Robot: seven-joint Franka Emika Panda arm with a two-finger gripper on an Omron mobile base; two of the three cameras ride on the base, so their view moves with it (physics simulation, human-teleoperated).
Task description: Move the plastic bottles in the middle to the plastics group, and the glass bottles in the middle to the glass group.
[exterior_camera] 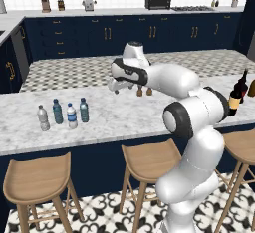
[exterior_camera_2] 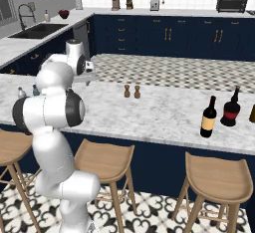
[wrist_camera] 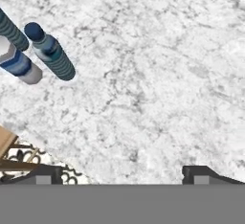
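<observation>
Hovering over bare marble, the arm reaches across the tabletop with its pincer spread wide and holding nothing; in the hand view the two dark tips stand far apart above empty stone.

Tall wine bottle, yellow-tan label, reddish top, stands upright near the tabletop's front edge toward its right end, long axis vertical, neck up. Judged: this one has already joined the glass group, so it is not likely the next target.

Rest of the glass group: black bottle with red label just beyond and right of it, upright, close but apart. A brownish bottle is cut off at the picture's right edge.

Plastics group: four small water bottles in a row near the front edge at the tabletop's left end, all upright, caps up, evenly spaced. The hand view looks steeply down on a teal ribbed bottle with blue cap. Judged: both plastics look sorted, since the row holds four.

Two small brown shakers sit mid-tabletop toward the back edge, side by side; not part of the sorting.
</observation>
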